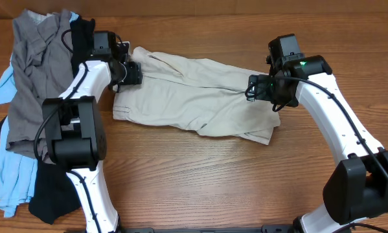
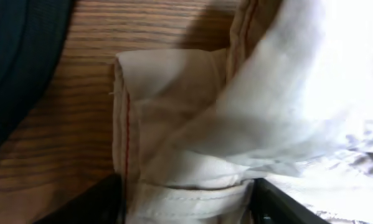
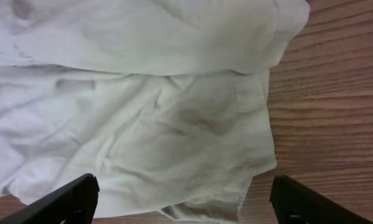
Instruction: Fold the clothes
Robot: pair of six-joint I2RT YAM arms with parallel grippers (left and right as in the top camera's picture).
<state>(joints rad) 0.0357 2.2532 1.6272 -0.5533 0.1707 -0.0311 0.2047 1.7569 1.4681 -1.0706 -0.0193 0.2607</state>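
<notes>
The beige shorts (image 1: 181,97) lie spread across the middle of the table. My left gripper (image 1: 134,72) is at their left end, closing on the waistband hem; in the left wrist view the stitched band (image 2: 192,124) fills the gap between the fingers (image 2: 186,199). My right gripper (image 1: 251,87) hovers over the right end, open and empty. In the right wrist view its fingers (image 3: 183,202) straddle the wrinkled leg fabric (image 3: 142,112) near its hem. A pile of grey (image 1: 35,71), light-blue (image 1: 4,84) and black (image 1: 51,194) garments lies at the left.
The pile runs along the table's left edge from back to front, close behind my left arm. A dark garment (image 2: 18,62) shows at the left of the left wrist view. Bare wood (image 1: 213,175) shows in front of the shorts.
</notes>
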